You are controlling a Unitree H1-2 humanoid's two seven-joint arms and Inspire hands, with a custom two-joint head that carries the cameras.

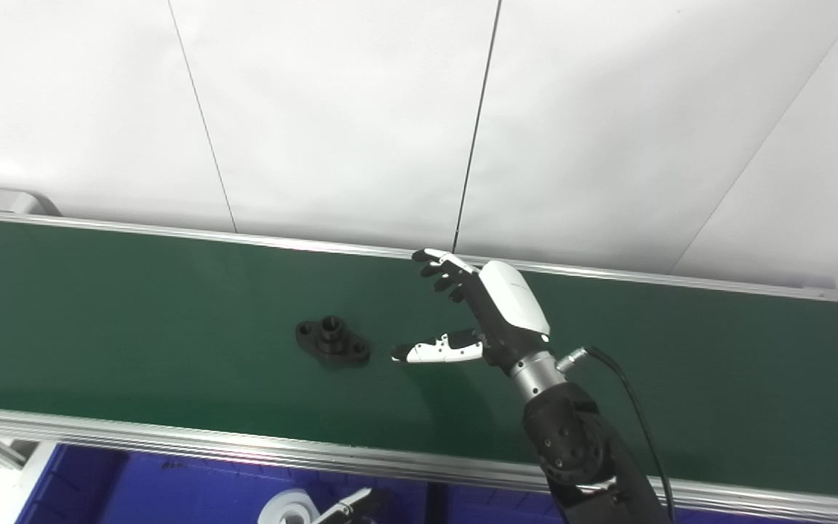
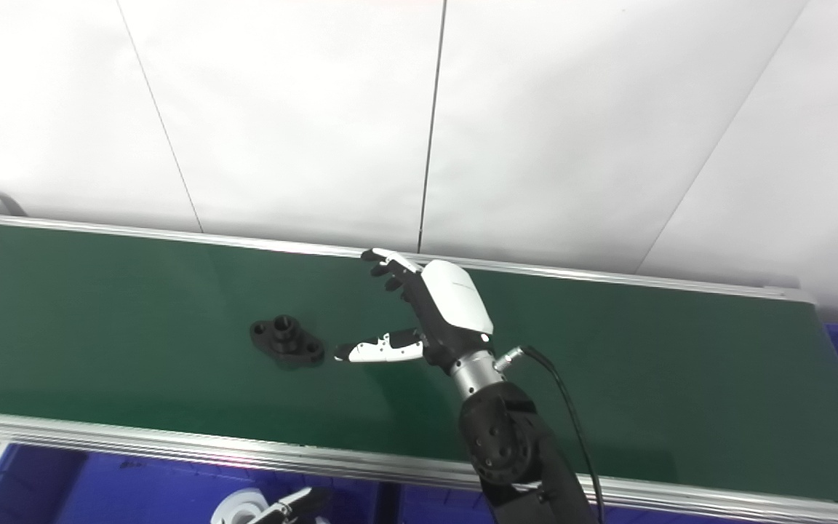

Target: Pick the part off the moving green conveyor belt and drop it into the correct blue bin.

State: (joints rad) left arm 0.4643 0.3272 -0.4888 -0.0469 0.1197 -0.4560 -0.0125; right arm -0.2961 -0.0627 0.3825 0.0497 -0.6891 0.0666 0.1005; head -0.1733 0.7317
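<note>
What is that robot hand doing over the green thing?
The robot is trying to catch a small black part lying on the green conveyor belt. Its right hand hovers over the belt, just right of the part, open with thumb and fingers spread, holding nothing yet. The left hand barely peeks in at the bottom edge, above the blue bin, so I cannot tell what it is doing. The part still has to be grabbed and dropped into a bin.

Part beside the hand, on the belt

The part (image 1: 332, 341) lies on the conveyor belt (image 1: 135, 306), just left of the right hand's (image 1: 488, 313) thumb, bin (image 1: 135, 487) nearer.
</note>
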